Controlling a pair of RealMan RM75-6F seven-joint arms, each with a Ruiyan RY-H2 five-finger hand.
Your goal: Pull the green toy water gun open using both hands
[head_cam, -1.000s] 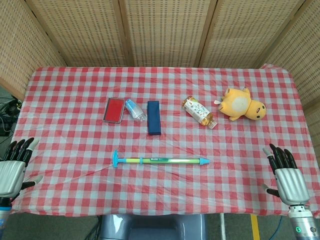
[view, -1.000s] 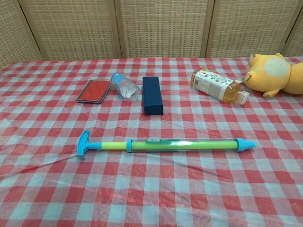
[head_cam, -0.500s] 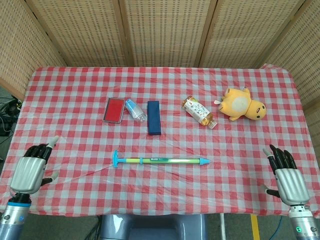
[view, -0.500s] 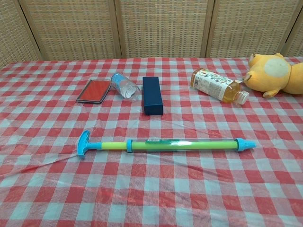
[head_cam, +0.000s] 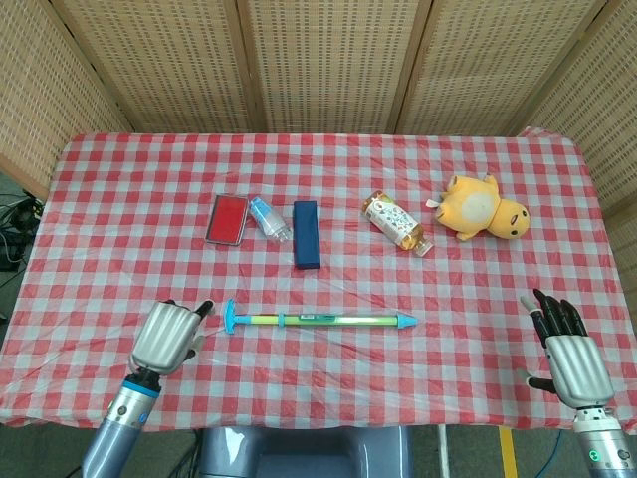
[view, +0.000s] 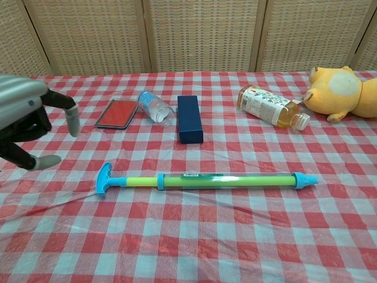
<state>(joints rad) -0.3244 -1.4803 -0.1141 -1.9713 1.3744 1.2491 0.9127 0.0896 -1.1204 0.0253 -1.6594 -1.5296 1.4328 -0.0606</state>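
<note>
The green toy water gun lies flat near the table's front, its blue T-handle to the left and its blue nozzle to the right. My left hand hovers just left of the T-handle, fingers apart and curved, holding nothing. My right hand hangs at the front right corner, far from the nozzle, fingers spread and empty; the chest view does not show it.
Behind the gun lie a red case, a small clear bottle, a dark blue box, a tea bottle and a yellow plush toy. Wicker screens stand behind the checkered table.
My left hand has swung in from the table's left edge to just beside the gun's T-handle and now shows in the chest view. The right hand and the gun have stayed put.
</note>
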